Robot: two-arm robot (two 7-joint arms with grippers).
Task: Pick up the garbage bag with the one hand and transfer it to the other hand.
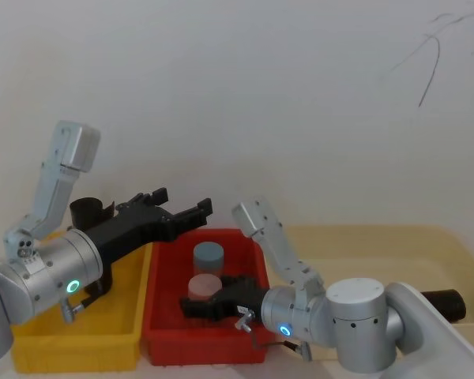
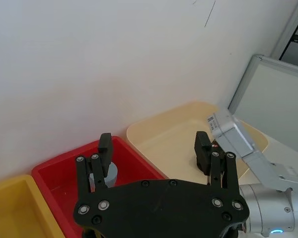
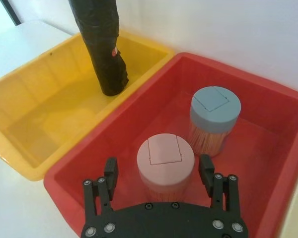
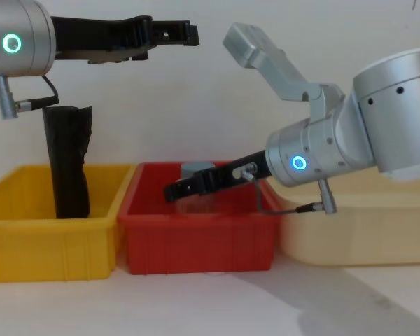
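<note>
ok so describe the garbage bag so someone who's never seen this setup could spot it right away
Three bins stand in a row against the white wall: a yellow bin, a red bin and a cream one. In the yellow bin stands the garbage bag, a tall narrow roll of crinkly matt black film reaching well above the rim. The red bin's two short round containers have pink and blue lids.

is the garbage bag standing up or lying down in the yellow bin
Standing, roughly upright: the garbage bag rests its base in the yellow bin and rises above the rim, ungripped.
</note>
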